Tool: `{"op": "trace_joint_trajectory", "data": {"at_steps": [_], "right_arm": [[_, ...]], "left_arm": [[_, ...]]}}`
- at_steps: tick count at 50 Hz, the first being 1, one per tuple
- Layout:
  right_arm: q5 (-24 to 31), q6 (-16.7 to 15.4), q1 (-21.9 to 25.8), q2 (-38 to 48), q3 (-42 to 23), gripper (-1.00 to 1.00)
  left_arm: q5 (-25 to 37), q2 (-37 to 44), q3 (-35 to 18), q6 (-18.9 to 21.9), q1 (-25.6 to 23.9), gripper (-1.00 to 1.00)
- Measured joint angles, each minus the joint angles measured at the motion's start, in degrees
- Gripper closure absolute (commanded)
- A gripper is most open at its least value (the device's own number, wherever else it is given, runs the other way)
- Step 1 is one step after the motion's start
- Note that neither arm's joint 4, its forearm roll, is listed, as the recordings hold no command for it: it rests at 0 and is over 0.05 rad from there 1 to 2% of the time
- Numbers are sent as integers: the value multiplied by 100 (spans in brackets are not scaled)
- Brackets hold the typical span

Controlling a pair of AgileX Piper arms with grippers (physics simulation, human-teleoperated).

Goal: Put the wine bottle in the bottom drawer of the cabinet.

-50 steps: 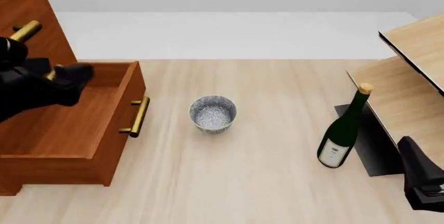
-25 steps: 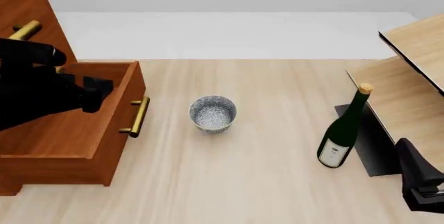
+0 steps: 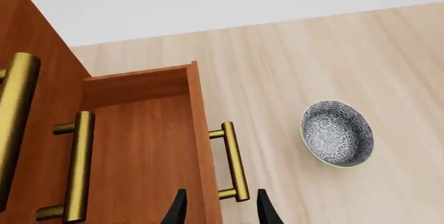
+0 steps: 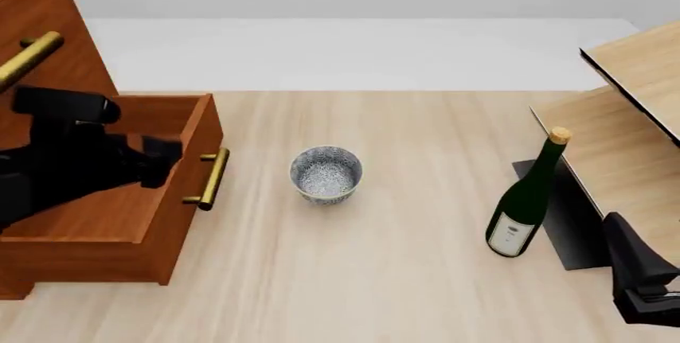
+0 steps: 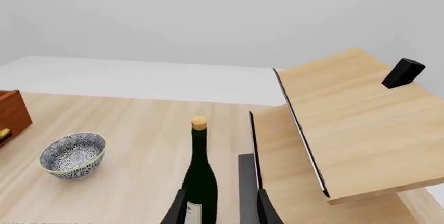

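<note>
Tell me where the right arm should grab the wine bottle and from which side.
Grip the wine bottle around its straight lower body, near the white label, coming in level from the near side where the right gripper is already lined up. It stands upright; the neck is thinner, and the pale shelf unit crowds its right.

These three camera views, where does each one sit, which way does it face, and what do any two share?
Front view: above and behind the arms, facing forward and down on the bottom drawer, the bowl and the wine bottle; both arms show.
Left wrist view: behind the left pincer, over the drawer's handle.
Right wrist view: behind the right pincer, facing the bottle.
All share the bowl.
</note>
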Motion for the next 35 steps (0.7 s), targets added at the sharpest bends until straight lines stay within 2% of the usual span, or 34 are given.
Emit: {"op": "trace_joint_trajectory", "data": {"at_steps": [35], "right_arm": [[55, -24, 20, 12, 3, -100]], "left_arm": [[-1178, 715, 716, -183, -113, -100]]}}
